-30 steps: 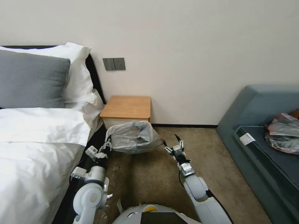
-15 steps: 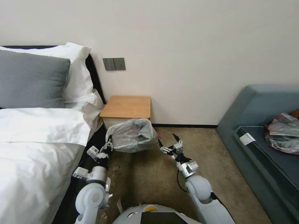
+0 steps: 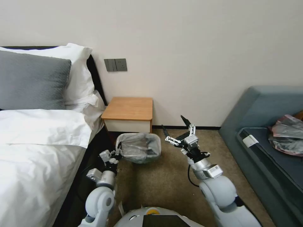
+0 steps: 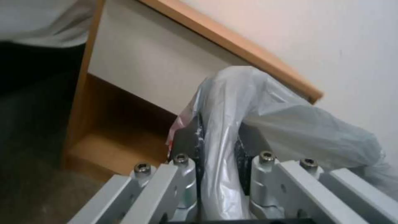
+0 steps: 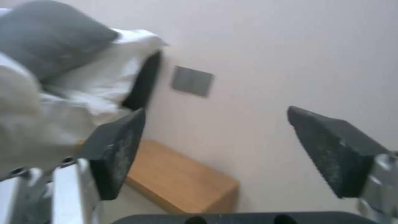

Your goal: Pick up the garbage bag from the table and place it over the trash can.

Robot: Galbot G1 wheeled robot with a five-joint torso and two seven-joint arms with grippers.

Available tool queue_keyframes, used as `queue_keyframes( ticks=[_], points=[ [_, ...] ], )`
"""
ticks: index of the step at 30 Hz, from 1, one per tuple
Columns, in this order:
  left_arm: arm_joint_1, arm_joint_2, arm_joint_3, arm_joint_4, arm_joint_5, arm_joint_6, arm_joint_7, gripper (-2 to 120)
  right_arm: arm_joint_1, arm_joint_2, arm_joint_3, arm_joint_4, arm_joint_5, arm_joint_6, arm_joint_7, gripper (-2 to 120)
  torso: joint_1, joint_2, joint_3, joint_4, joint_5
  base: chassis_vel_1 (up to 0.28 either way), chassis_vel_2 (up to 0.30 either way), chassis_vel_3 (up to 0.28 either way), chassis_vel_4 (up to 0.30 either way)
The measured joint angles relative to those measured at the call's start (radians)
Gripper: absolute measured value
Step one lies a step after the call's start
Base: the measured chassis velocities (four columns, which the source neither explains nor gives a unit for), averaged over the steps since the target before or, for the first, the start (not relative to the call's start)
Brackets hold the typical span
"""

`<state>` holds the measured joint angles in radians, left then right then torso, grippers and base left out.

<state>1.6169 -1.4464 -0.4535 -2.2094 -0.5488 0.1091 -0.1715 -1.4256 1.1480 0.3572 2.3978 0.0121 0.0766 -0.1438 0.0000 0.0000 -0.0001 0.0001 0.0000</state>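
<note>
Bag: the garbage bag (image 3: 139, 150) is seen low centre of the head view, held off the floor by the left gripper just in front of the counter (image 3: 128, 108); mouth open upward, grey film draped outward w/ a dark hollow inside. It appears to be pulled over the trash can already; the can itself is hidden by the film, so cannot be confirmed.
Bag rim: in the left wrist view the garbage bag (image 4: 248, 124) is bunched into a thick fold, pinkish-red edge at its side, w/ the drawer front & lower shelf behind.
Left gripper: the left gripper (image 3: 117, 154) is at the bag's left edge; fingers (image 4: 186, 143) are closed narrow on the rim fold. Judged reason: that side is kept stretched & anchored so the film isn't dragged off.
Right gripper: the right gripper (image 3: 177, 130) is raised right of the bag, well clear of it, centre of frame; fingers (image 5: 118, 149) are spread wide, nothing between them. In its wrist view wall, wall switch plate (image 5: 192, 81), pillows (image 5: 58, 53) & counter top are framed in the gap.
Counter: top is bare wood, nothing is carried on it.
Progress: pickup judged done, draping nearly done; only the left-held side looks left to be settled.
Risk: thin slick film could be torn or slipped off if tugged from one side alone.
</note>
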Motion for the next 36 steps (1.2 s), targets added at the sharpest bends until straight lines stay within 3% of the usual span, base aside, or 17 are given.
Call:
queue_keyframes(
  ticks=[3,4,9,13,15,22,29,36],
  points=[
    [0.004,0.005,0.029,0.012,0.100,-0.007,0.010,11,0.046,-0.144,-0.038,0.020,0.046,-0.063,-0.019,68,0.000,0.000,0.000,-0.0002,0.0002,0.000,0.000,0.000,0.000],
    [0.004,0.005,0.029,0.012,0.100,-0.007,0.010,11,0.046,-0.144,-0.038,0.020,0.046,-0.063,-0.019,68,0.000,0.000,0.000,-0.0002,0.0002,0.000,0.000,0.000,0.000],
    [0.011,0.003,0.051,0.028,0.250,-0.044,0.027,11,0.166,-0.330,-0.107,0.007,0.144,-0.179,-0.037,46,0.000,0.000,0.000,-0.0001,0.0003,0.000,0.000,0.000,0.000],
    [0.011,0.000,0.060,0.033,0.302,-0.063,0.034,11,0.243,-0.389,-0.168,-0.004,0.217,-0.246,-0.028,37,0.000,0.000,0.000,0.0000,0.0001,0.000,0.000,0.000,0.000],
    [0.007,-0.004,0.065,0.036,0.322,-0.080,0.038,11,0.346,-0.427,-0.263,-0.048,0.307,-0.327,-0.001,25,0.000,0.000,0.000,-0.0001,0.0000,0.000,0.000,0.000,0.000],
    [-0.012,-0.004,0.066,0.049,0.331,-0.098,0.053,11,0.537,-0.434,-0.495,-0.183,0.489,-0.483,0.086,0,0.000,0.000,0.000,-0.0002,0.0001,0.000,0.000,0.000,0.000],
    [-0.018,-0.010,0.078,0.066,0.359,-0.107,0.066,11,0.770,-0.388,-0.723,-0.323,0.515,-0.541,0.095,0,0.000,0.000,0.000,0.0000,-0.0002,0.000,0.000,0.000,0.000],
    [-0.018,-0.014,0.093,0.077,0.412,-0.121,0.078,11,0.884,-0.330,-0.902,-0.431,0.514,-0.560,0.089,0,0.000,0.000,0.000,-0.0002,-0.0002,0.000,0.000,0.000,0.000]
  ],
)
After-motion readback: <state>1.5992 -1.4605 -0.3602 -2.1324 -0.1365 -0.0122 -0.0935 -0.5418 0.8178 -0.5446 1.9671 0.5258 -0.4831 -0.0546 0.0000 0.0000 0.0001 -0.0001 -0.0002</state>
